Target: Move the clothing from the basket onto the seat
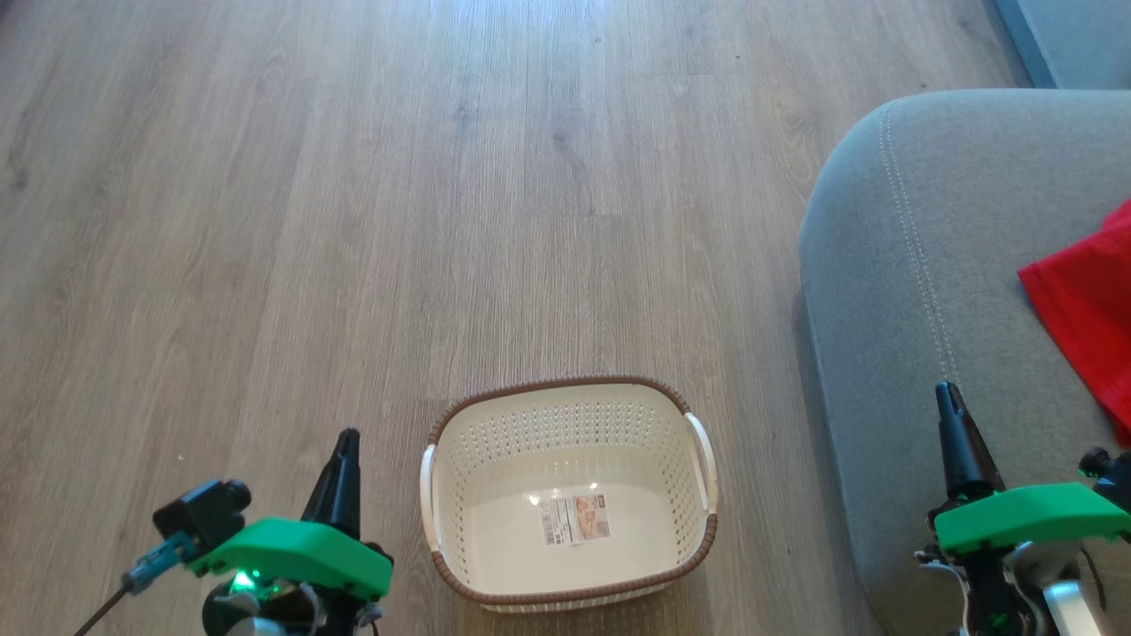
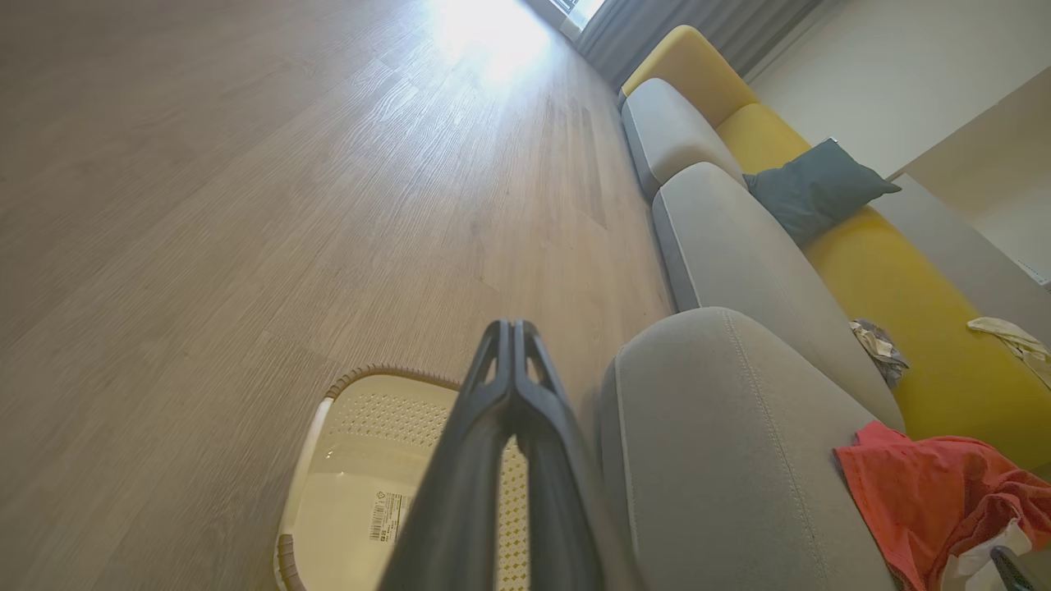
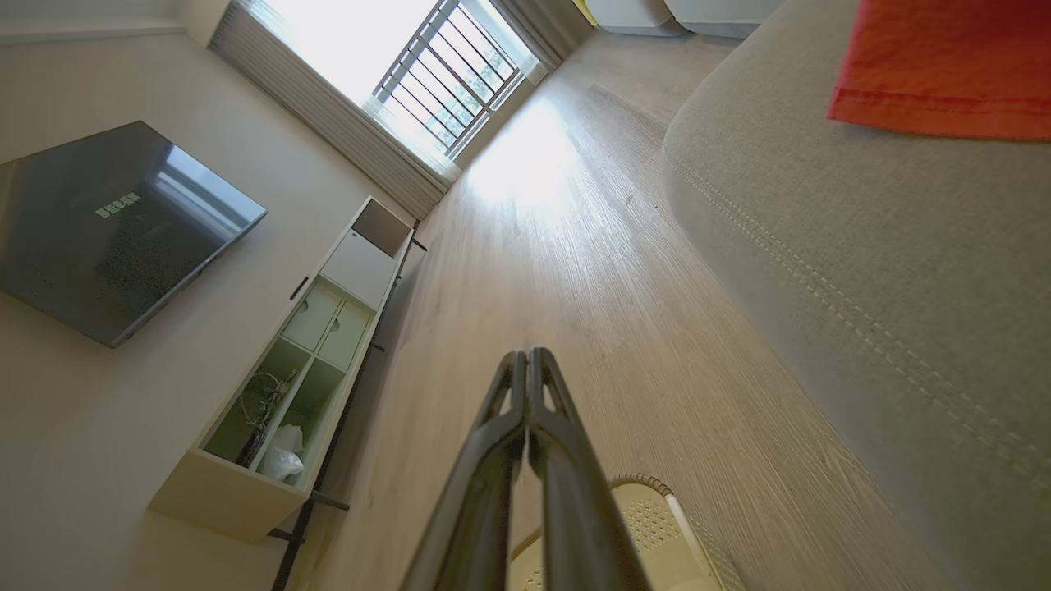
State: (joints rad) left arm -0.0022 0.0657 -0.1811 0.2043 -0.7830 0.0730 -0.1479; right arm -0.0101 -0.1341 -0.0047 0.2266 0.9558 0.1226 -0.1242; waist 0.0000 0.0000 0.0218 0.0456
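**Basket emptied, clothing lying on the seat**

To the left of the basket, the left gripper [image 1: 345, 439] is held above the wooden floor [image 1: 353, 177]. Its two dark fingers are pressed together, with nothing between them. The basket [image 1: 565, 385] itself is seen standing on the floor. No garment is found in it, and only the paper label [image 1: 574, 518] is shown on its bare bottom.

Just to the right of the basket, the seat [image 1: 892, 291] is seen, its rounded corner and pale seam turned toward the basket. The right gripper [image 1: 947, 390] is seen against the near part of that seat, and it too is closed tight and empty.

Farthest to the right of the basket, the clothing [image 1: 1082, 309] is spread on the cushion, well apart from the basket. In the left wrist view it is seen as a crumpled red heap with a pale piece at its edge.

The task is judged to be done, or all but done: nothing is left in the basket to be lifted, and nothing is carried by either gripper. Whether every garment lies fully on the cushion cannot be told, since the heap is cut off by the picture's edge.
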